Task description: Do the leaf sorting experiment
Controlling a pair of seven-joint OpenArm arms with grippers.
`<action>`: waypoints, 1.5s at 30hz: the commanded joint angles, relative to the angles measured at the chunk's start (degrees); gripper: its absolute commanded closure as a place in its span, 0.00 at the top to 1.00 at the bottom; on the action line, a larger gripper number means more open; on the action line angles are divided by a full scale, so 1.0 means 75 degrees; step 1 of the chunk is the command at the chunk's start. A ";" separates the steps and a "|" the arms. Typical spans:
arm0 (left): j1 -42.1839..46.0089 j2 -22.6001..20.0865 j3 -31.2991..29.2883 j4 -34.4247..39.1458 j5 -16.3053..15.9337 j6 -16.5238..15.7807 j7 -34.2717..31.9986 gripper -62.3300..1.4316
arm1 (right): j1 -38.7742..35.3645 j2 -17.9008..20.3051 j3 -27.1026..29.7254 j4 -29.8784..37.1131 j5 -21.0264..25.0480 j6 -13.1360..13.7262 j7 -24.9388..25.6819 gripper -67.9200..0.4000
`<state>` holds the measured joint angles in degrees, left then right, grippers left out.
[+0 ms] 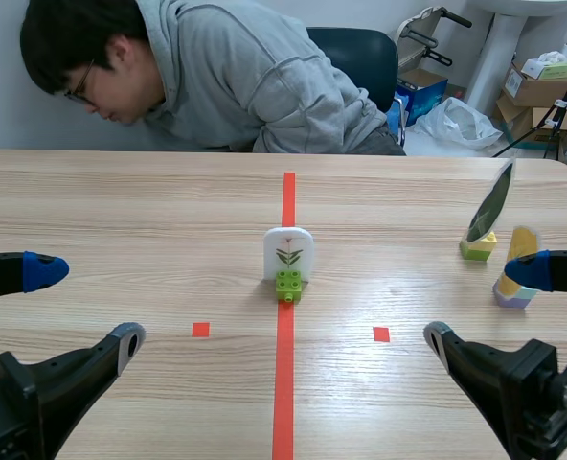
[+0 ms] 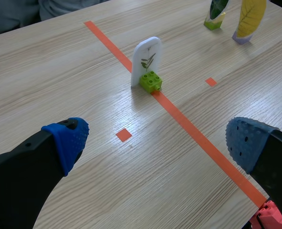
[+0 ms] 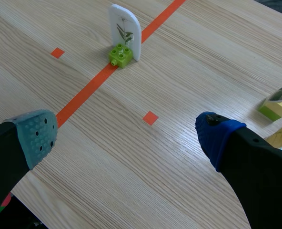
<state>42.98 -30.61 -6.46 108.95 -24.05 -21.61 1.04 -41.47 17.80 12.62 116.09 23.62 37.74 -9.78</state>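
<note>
Both left end effector (image 2: 157, 143) and right end effector (image 3: 126, 136) gape; leaf card (image 1: 288, 254) stands upright.

- A person (image 1: 236, 77) in a grey hoodie and glasses leans sideways at the far edge of the wooden surface (image 1: 121, 220).
- A dark chair (image 1: 355, 53) stands just behind.
- A white bag (image 1: 456, 120) and cardboard boxes (image 1: 537, 91) sit beyond the surface's far corner.

You see the yellow leaf (image 1: 522, 247) on the right only in part: the right gripper (image 1: 485, 305) covers its middle. The dark leaf (image 1: 491, 203) just beside it stands nearly edge-on, its face unreadable.
</note>
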 commanded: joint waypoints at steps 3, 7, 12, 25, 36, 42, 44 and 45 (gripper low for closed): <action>-0.0003 0.0058 -0.0047 0.0114 -0.0023 -0.0017 0.0087 0.99 | 0.0073 0.0082 0.0029 -0.0020 0.0087 -0.0020 0.0061 0.87; -0.0090 0.0055 -0.0047 0.0108 -0.0020 -0.0029 0.0428 0.99 | 0.0073 0.0082 0.0029 -0.0020 0.0087 -0.0020 0.0064 0.87; -0.0679 0.0052 0.0009 0.0047 0.0463 -0.0268 0.0737 0.99 | 0.0073 0.0085 0.0032 -0.0020 0.0085 -0.0020 0.0058 0.87; -0.4255 0.0015 0.1542 -0.2967 0.1093 -0.0711 0.0697 0.99 | 0.0073 0.0085 0.0032 -0.0020 -0.0050 -0.0020 0.0061 0.87; -0.7484 0.0743 0.4170 -0.6251 0.1795 -0.0857 0.0175 0.99 | 0.0073 0.0082 0.0032 -0.0020 -0.0178 -0.0023 0.0061 0.87; -0.8562 0.1658 0.4922 -0.7586 0.2110 -0.0801 0.0087 0.99 | 0.0073 0.0082 0.0032 -0.0020 -0.0178 -0.0023 0.0061 0.87; -0.8821 0.1929 0.5074 -0.7947 0.2116 -0.0799 0.0023 0.99 | 0.0073 0.0082 0.0032 -0.0020 -0.0178 -0.0023 0.0064 0.87; -0.8929 0.2057 0.5129 -0.8102 0.2165 -0.0761 -0.0009 0.99 | 0.0073 0.0082 0.0032 -0.0020 -0.0178 -0.0023 0.0064 0.87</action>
<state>-23.33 -15.49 32.49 46.70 -7.44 -27.49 1.96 -41.45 17.80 12.62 116.03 21.91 37.74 -9.98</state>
